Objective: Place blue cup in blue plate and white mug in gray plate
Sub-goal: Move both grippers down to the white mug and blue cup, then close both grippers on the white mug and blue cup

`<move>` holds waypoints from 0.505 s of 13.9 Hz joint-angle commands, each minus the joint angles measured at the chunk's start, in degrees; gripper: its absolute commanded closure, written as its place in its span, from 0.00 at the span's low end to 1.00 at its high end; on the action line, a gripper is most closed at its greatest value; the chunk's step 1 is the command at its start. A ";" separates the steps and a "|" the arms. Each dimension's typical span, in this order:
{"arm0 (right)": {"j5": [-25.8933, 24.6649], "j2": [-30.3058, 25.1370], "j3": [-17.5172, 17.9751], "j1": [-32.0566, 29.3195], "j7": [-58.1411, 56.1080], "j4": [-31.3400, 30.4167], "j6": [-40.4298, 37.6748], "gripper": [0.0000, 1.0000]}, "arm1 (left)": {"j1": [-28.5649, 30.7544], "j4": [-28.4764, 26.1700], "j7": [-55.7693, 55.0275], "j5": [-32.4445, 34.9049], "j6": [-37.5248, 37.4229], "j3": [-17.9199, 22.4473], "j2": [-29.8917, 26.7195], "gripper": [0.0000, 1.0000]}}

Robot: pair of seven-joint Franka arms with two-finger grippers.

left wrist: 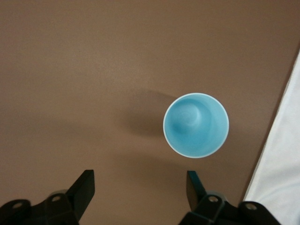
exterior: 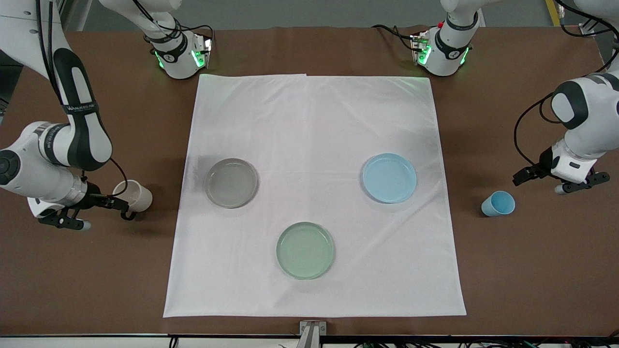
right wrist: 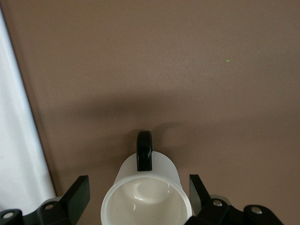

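**Two cups wait by two sets of open jaws**

Two arms reach out over the brown bench (exterior: 532,270), one at each end. A white cloth (exterior: 314,121) lies in the middle of it, with three plates on top.

The left jaws (left wrist: 140,187) hang over bare bench at the left arm's end. They are spread wide and hold nothing. The blue cup (left wrist: 196,125) stands upright on the bench, just ahead of the jaws and a bit to one side, not between them. Nothing touches it. It sits off the cloth, close to the cloth's edge.

The right jaws (right wrist: 139,192) are at the right arm's end. They are spread wide too. The white mug (right wrist: 144,199) sits by them. In the right wrist view the tip on the left is clear of its side, but I cannot tell if the tip on the right touches it. Its dark handle (right wrist: 144,150) points away from the jaws. The mug is on bare bench, just beside the cloth's edge.

The blue plate (exterior: 389,178) lies on the cloth, on the side nearest the blue cup. The gray plate (exterior: 231,182) lies on the cloth, on the side nearest the white mug. Both plates have nothing in them. A green plate (exterior: 305,250) lies on the cloth too, nearer to the front camera than the other two plates, and about midway between them.
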 commanded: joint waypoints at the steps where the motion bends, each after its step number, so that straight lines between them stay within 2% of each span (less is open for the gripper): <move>1: 1.03 1.60 0.27 -0.14 0.62 -0.56 3.05 0.18 | 0.82 1.59 1.03 0.65 0.71 -0.34 2.19 0.20; 2: 1.21 2.22 0.27 -0.14 0.70 -0.56 3.50 0.20 | 0.82 2.38 1.03 0.65 0.71 -0.34 3.42 0.23; 7: 2.87 3.63 0.27 -0.14 0.70 -0.83 3.86 0.30 | 0.55 5.10 0.41 -0.06 0.71 -0.69 5.97 0.29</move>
